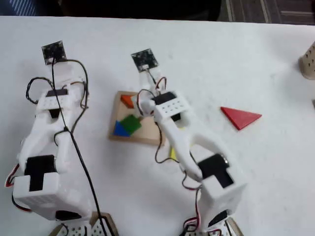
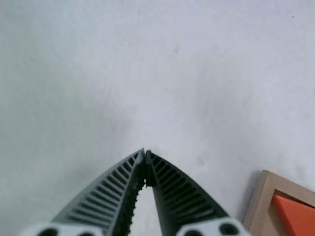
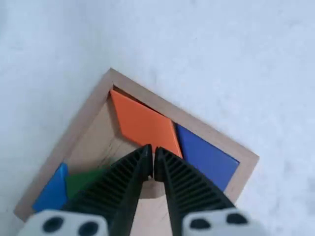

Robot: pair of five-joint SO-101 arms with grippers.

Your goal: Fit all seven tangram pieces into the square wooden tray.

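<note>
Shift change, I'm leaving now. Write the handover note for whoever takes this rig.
Left claw: shut, empty, over bare table beside the tray.
Right claw: shut, empty, over the tray.
Done: orange piece, green piece, blue piece and second blue piece lie in the tray.
Left: red triangle on the table to the right; yellow piece beside the tray, partly under the right arm.
</note>
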